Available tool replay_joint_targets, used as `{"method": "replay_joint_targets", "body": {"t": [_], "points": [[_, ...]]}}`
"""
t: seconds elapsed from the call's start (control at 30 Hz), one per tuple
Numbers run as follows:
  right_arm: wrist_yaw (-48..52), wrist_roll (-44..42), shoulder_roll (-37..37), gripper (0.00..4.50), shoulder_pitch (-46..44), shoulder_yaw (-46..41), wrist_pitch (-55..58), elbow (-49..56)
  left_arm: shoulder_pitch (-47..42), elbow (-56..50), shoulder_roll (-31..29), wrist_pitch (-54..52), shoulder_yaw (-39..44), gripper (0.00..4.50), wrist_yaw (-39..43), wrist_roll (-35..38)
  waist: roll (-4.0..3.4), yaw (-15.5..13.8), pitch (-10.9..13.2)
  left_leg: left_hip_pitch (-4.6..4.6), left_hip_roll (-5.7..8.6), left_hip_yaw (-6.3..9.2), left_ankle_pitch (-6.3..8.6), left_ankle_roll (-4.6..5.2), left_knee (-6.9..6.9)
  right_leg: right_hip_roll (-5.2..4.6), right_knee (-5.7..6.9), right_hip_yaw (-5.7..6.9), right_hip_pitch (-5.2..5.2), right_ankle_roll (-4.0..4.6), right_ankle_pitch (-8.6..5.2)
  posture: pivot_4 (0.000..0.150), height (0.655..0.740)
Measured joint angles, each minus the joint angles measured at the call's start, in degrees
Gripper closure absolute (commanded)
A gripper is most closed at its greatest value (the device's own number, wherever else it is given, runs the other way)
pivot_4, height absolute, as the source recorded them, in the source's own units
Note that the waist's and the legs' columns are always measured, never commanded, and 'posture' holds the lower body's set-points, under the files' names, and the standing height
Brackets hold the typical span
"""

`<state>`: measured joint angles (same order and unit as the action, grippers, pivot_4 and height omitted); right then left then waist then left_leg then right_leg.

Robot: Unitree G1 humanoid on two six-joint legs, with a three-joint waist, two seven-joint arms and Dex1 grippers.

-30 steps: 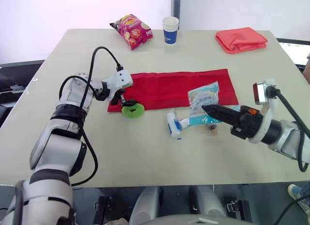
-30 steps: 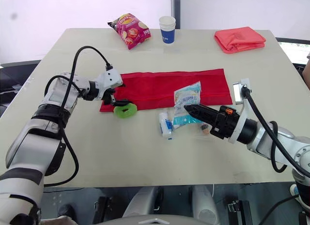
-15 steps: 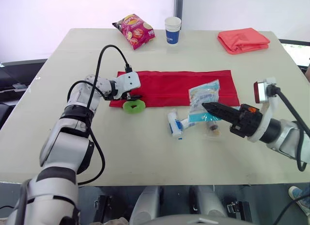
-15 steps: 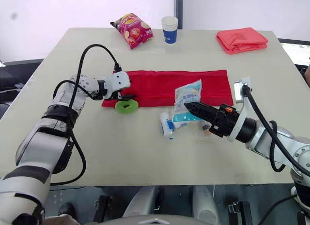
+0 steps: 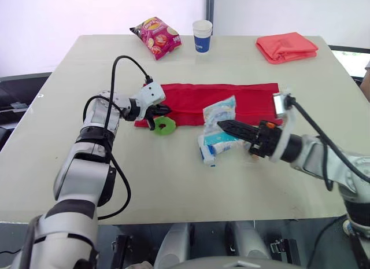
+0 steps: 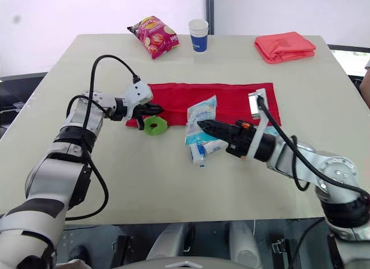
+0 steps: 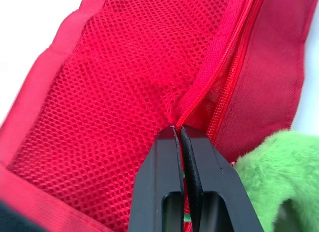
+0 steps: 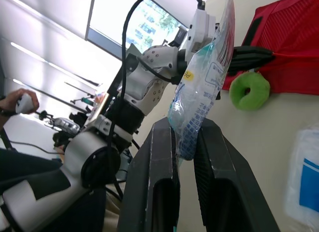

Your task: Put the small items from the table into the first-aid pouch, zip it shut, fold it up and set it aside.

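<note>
The red first-aid pouch (image 5: 225,99) lies flat across the table's middle, its mesh inside (image 7: 114,92) facing up. My left gripper (image 5: 161,110) is at the pouch's left end, shut on the zipper edge, fingers (image 7: 167,172) pressed together. A green fuzzy ring (image 5: 165,125) lies right beside it. My right gripper (image 5: 223,125) is shut on a clear plastic packet (image 5: 218,112) with blue print, holding it upright above the pouch's near edge. In the right wrist view the packet (image 8: 204,87) stands between the fingers. A white and blue tube pack (image 5: 207,152) lies on the table under it.
At the far edge are a chips bag (image 5: 156,36), a blue and white paper cup (image 5: 202,35) and a folded coral cloth (image 5: 287,47). A person's hand (image 8: 22,102) shows far off in the right wrist view. Bare tabletop (image 5: 173,188) lies in front.
My left gripper has gone from open to shut on the pouch's left end. My right gripper has carried the packet slightly leftward, still above the items on the table. The camera shifted slightly.
</note>
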<state>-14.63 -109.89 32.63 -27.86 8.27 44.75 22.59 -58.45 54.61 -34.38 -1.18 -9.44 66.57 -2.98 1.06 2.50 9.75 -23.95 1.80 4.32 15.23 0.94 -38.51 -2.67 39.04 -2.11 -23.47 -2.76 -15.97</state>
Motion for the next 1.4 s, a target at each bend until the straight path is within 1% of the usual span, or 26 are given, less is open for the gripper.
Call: {"method": "replay_joint_targets", "body": {"t": [0.07, 0.13, 0.27, 0.33, 0.37, 0.43, 0.6, 0.67, 0.87, 1.1, 1.4], "points": [[-1.32, 1.37, -2.35, 4.50, -1.57, 1.58, 0.06, -2.54, 0.44, -2.08, 0.40, -2.65, 0.07, 4.38, 0.88, 0.91, 0.00, -0.01, 0.00, 0.00, 0.01, 0.00, 0.00, 0.00, -0.01, -0.01, 0.02, 0.00, -0.01, 0.00, 0.00, 0.150, 0.7400], [-3.38, 3.14, -6.76, 4.50, -4.03, 3.29, 0.07, -7.26, 1.76, -6.09, 0.57, -6.82, 0.70, 4.38, 1.75, 2.09, 0.00, 0.10, 0.00, 0.00, 0.01, 0.00, -0.01, -0.02, -0.02, 0.00, 0.06, -0.03, -0.03, 0.00, 0.00, 0.150, 0.7400], [-5.59, 7.39, -13.95, 4.50, -5.92, 5.85, 2.29, -17.29, 7.15, -19.59, 0.30, -16.17, 1.81, 4.38, 2.31, 5.25, 0.00, 0.15, 0.00, 0.00, 0.00, 0.00, -0.02, -0.04, -0.01, 0.00, 0.08, -0.06, -0.08, 0.01, 0.00, 0.150, 0.7400], [-5.88, 8.24, -15.27, 4.50, -6.15, 5.89, 2.72, -19.37, 8.44, -22.47, 0.14, -18.08, 2.11, 4.38, 2.17, 5.69, 0.00, 0.24, 0.00, 0.00, 0.01, -0.01, -0.02, -0.04, -0.02, -0.01, 0.10, -0.08, -0.09, 0.01, 0.00, 0.150, 0.7400], [-6.05, 9.68, -17.91, 4.50, -7.01, 5.82, 3.33, -22.71, 10.81, -27.41, -0.37, -21.19, 2.52, 4.38, 1.69, 6.66, -0.01, 0.46, -0.01, 0.01, 0.00, -0.01, -0.03, -0.05, -0.03, 0.00, 0.14, -0.10, -0.09, 0.01, 0.00, 0.150, 0.7400], [-6.24, 11.88, -20.89, 4.50, -8.04, 5.69, 3.93, -26.49, 13.16, -32.80, -0.35, -24.71, 2.56, 4.38, 0.99, 7.79, -0.02, 0.77, -0.01, 0.03, 0.00, 0.00, -0.04, -0.07, -0.02, 0.02, 0.22, -0.10, -0.12, 0.02, 0.00, 0.150, 0.7400], [-6.22, 15.34, -26.30, 4.50, -8.77, 3.70, 6.69, -31.03, 17.14, -42.84, -1.52, -31.34, 2.65, 4.38, -0.86, 9.95, -0.03, 1.43, -0.01, 0.07, 0.01, 0.00, -0.05, -0.09, -0.01, 0.02, 0.36, -0.13, -0.15, 0.02, -0.01, 0.150, 0.7400], [-6.05, 15.93, -26.66, 4.50, -9.07, 3.18, 7.40, -31.80, 17.40, -43.92, -1.80, -32.32, 2.68, 4.38, -1.11, 10.12, -0.03, 1.46, -0.01, 0.09, 0.02, 0.00, -0.05, -0.09, -0.01, 0.02, 0.37, -0.12, -0.15, 0.02, -0.01, 0.150, 0.7400], [-3.44, 22.32, -30.60, 4.50, -10.13, 0.66, 11.54, -36.18, 18.84, -48.43, -2.45, -37.54, 2.96, 4.38, -3.08, 12.50, -0.04, 1.55, -0.02, 0.16, 0.02, -0.03, -0.05, -0.10, 0.02, 0.03, 0.41, -0.14, -0.15, 0.02, -0.01, 0.150, 0.7400], [-1.03, 27.35, -32.34, 4.50, -12.01, -3.16, 15.14, -39.41, 19.20, -50.60, -4.02, -41.45, 3.39, 4.38, -3.09, 15.37, -0.05, 1.62, -0.03, 0.18, 0.02, -0.04, -0.06, -0.11, 0.03, 0.03, 0.44, -0.14, -0.17, 0.03, -0.01, 0.150, 0.7400], [5.76, 37.84, -33.42, 4.50, -20.18, -7.73, 16.54, -49.86, 20.62, -54.09, -6.40, -44.13, 3.52, 4.38, -3.27, 17.95, -0.06, 1.66, -0.03, 0.21, 0.04, -0.07, -0.08, -0.14, 0.05, 0.02, 0.52, -0.17, -0.20, 0.03, -0.01, 0.150, 0.7400]]}}
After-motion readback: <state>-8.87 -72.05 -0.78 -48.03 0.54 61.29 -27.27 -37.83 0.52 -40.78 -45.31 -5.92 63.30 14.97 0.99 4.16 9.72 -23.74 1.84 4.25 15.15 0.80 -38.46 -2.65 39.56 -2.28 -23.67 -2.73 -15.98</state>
